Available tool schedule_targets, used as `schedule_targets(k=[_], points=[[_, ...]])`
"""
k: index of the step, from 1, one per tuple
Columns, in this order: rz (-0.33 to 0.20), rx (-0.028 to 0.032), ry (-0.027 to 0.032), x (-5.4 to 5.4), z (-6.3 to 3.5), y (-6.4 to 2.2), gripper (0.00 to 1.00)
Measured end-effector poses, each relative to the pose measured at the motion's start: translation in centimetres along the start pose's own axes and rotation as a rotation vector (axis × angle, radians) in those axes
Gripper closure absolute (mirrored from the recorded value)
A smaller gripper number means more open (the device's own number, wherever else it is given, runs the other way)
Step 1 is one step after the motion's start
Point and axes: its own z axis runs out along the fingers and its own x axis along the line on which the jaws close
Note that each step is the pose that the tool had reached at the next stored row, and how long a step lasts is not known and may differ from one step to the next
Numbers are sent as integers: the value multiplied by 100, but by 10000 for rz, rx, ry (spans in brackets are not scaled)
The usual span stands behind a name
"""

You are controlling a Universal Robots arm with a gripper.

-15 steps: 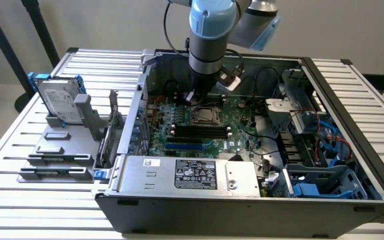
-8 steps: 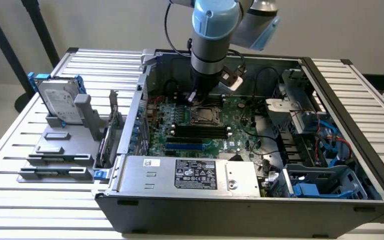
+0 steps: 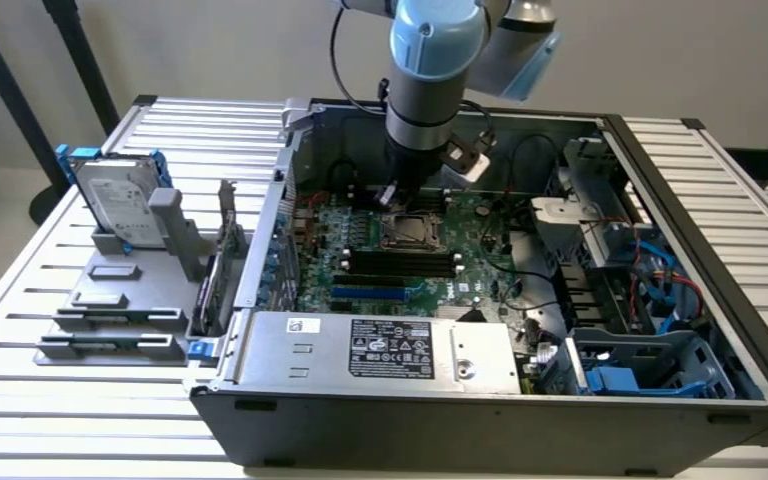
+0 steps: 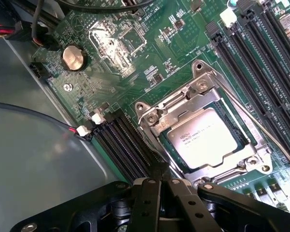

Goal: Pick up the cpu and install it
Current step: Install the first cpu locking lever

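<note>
Cpu (image 4: 205,140) sits flat in the motherboard socket (image 4: 203,130) (seated so its frame can lock it, I judge); the hand (image 4: 162,186) hovers beside it, clenched, empty.

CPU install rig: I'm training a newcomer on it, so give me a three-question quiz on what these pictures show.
1. True or false: the cpu sits in its socket on the green board.
2. Where is the hard drive? A) inside the computer case B) upright on the grey stand outside it
3. Fill in: the gripper hangs with its jaws ____.

Key: 1 true; 2 B; 3 shut
</note>
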Motion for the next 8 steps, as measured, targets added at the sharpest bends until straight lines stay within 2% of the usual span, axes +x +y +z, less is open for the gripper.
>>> schedule_targets(k=[8], points=[[-167, 30, -51, 28, 16, 47, 89]])
